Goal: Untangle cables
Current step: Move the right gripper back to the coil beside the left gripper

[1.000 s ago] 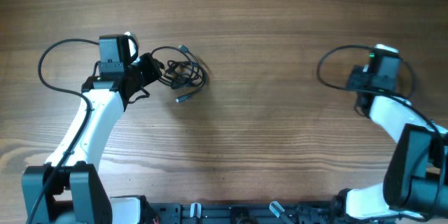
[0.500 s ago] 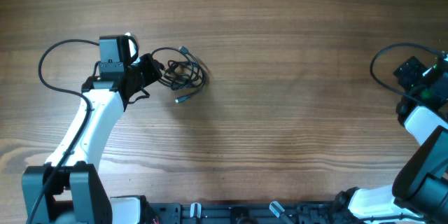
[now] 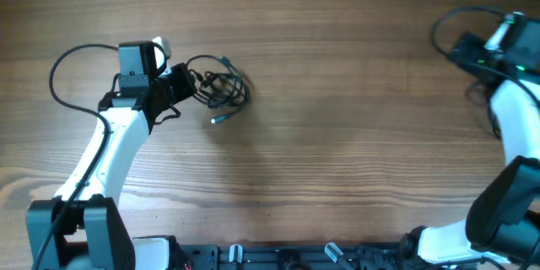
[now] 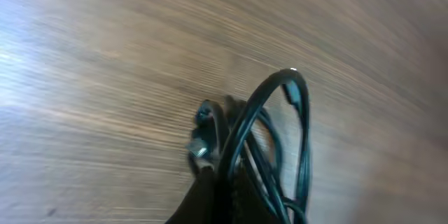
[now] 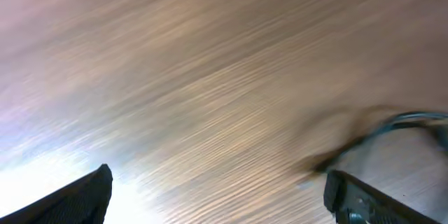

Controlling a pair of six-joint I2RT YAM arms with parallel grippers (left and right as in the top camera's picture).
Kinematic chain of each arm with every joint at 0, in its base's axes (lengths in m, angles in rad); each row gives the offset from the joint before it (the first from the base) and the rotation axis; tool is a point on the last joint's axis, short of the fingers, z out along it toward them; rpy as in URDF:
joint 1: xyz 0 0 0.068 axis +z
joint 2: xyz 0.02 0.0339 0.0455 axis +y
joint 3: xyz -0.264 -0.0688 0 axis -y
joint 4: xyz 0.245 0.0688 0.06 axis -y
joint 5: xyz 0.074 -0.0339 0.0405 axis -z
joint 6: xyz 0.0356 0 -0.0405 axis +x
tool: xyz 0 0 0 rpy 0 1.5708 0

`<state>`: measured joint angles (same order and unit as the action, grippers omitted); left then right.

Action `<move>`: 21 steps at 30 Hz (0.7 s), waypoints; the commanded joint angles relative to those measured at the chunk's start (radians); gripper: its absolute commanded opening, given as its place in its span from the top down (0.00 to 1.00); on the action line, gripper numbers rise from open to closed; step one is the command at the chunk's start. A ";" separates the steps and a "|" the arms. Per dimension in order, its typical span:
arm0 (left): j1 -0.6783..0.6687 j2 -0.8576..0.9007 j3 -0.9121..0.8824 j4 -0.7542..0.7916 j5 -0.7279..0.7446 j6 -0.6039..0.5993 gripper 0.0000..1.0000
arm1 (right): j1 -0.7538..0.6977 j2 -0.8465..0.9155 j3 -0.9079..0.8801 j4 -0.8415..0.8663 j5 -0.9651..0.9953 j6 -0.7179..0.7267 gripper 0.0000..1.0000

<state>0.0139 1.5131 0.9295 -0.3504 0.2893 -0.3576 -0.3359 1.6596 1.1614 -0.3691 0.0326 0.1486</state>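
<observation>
The cables (image 3: 221,89) are a small knot of thin black cords on the wooden table, left of centre. One pale plug tip (image 3: 218,120) sticks out toward the front, another (image 3: 222,58) toward the back. My left gripper (image 3: 184,84) is at the knot's left edge, shut on a strand. In the left wrist view its fingertips (image 4: 222,199) pinch the cords, and a cable loop (image 4: 280,112) arches up beyond them. My right arm (image 3: 498,59) is at the far right back corner, well away from the knot. My right gripper (image 5: 220,196) is wide open over bare wood.
A thick black arm wire loops behind my left arm (image 3: 63,72). Another (image 3: 447,21) curls by my right arm and a loose cable shows blurred in the right wrist view (image 5: 392,122). The black base rail (image 3: 278,257) runs along the front edge.
My right arm swung from the mid-right of the table out to the far right back corner, and its jaws opened wide. The left gripper stayed shut on the cables.
</observation>
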 commanded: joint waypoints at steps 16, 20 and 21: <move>0.003 0.007 0.015 0.044 0.401 0.103 0.95 | 0.495 0.006 -0.125 -0.163 -0.469 0.326 0.00; 0.002 0.008 0.015 0.044 0.387 0.081 0.96 | 0.610 0.006 -0.149 -0.119 -0.468 0.366 0.01; 0.000 0.008 0.015 0.044 0.388 0.081 0.96 | 0.639 0.006 -0.153 -0.093 -0.469 0.411 0.01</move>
<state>0.0139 1.5131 0.9295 -0.3130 0.6483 -0.2714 0.2379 1.6608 1.0218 -0.5045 -0.4141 0.4694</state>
